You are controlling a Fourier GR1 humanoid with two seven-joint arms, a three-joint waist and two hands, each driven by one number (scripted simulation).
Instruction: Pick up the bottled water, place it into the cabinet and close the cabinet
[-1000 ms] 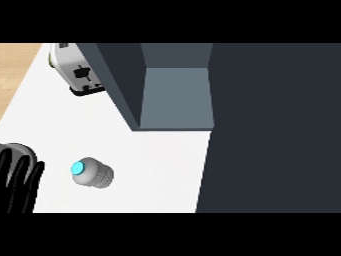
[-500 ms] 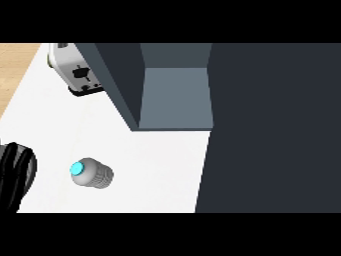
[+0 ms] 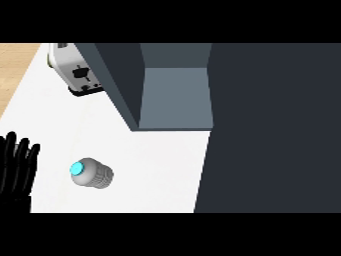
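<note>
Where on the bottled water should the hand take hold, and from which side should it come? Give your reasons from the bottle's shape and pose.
Probably the grey body of the bottled water, just below its blue cap. It stands upright on the white counter, so only its rounded sides offer a wrap. Come from the left, where the left hand shows with straight fingers; nothing stands between them.

Black robot hand (image 3: 9, 170), slender ribbed fingers
</note>
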